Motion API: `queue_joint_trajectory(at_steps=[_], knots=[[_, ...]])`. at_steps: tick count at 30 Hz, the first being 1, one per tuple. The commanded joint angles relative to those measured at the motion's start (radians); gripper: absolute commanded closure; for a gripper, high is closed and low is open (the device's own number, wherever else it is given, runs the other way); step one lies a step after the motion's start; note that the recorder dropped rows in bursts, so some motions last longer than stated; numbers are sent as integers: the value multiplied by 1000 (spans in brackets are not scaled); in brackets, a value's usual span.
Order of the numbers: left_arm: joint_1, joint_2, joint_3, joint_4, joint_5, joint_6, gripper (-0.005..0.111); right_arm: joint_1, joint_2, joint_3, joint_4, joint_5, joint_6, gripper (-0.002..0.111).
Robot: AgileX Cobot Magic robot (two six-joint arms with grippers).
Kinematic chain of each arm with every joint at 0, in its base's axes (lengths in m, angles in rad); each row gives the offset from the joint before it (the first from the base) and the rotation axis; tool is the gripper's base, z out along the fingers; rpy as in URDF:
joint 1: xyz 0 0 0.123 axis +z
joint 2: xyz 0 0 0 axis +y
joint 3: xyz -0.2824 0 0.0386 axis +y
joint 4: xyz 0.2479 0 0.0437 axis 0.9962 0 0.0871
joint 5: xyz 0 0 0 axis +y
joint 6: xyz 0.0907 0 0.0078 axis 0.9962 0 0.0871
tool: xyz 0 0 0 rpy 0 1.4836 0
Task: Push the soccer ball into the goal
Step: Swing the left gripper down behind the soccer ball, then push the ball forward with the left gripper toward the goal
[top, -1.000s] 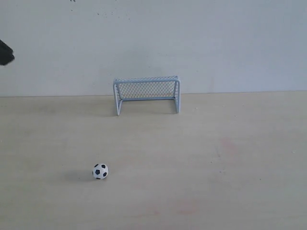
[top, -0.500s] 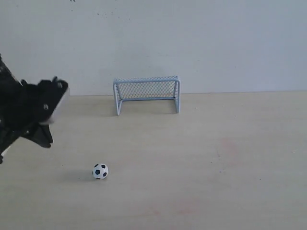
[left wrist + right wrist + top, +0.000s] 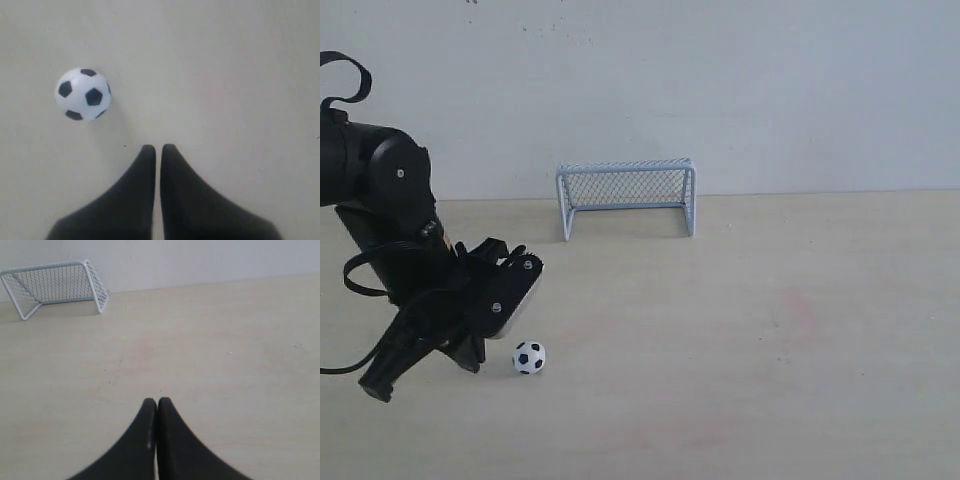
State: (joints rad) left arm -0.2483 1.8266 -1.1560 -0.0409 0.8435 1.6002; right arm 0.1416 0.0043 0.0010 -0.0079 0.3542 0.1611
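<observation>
In the lower left of the exterior frame the left gripper (image 3: 158,150), clenched on nothing, hangs low just beside the soccer ball (image 3: 529,357), apart from it on its left. The goal (image 3: 626,196) stands at upper centre, well beyond the ball and to its right, so the push probably has to run up and rightward. The right gripper (image 3: 157,402), likewise clenched and empty, is outside that frame, so the left arm looks nearer.

The right gripper (image 3: 156,401) has its black jaws pressed tight together, tips over the pale counter (image 3: 225,365). Well beyond them stands the goal (image 3: 55,282), close to the white wall (image 3: 200,260), its netting plain to see, its mouth facing the counter.
</observation>
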Motion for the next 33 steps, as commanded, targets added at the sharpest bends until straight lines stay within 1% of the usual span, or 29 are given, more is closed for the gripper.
queue_joint_trajectory(at_steps=[1,6,8,13,18,21,25,31,33], knots=[[-6,36,10,-13,-3,-31,102,-3,-4,-1,-2,-5,-3,109],[-6,76,28,134,-51,-31,102,-3,-4,-1,-2,-9,-3,109],[-6,89,28,151,-64,-31,102,-3,-4,-1,-2,-9,-3,109],[-6,89,28,110,-93,-25,102,-3,-4,-1,-2,-9,-3,109],[-8,89,28,106,-95,27,102,-3,-4,-1,-2,-9,-3,109],[-24,89,28,102,-109,41,102,-3,-4,-1,-2,-9,-3,109],[-62,89,28,58,-130,83,102,-3,-4,-1,-2,-9,-3,109],[-66,93,28,9,-105,71,102,-3,-4,-1,-2,-9,-3,109],[-66,111,28,18,-71,61,102,-3,-4,-1,-2,-9,-3,109]])
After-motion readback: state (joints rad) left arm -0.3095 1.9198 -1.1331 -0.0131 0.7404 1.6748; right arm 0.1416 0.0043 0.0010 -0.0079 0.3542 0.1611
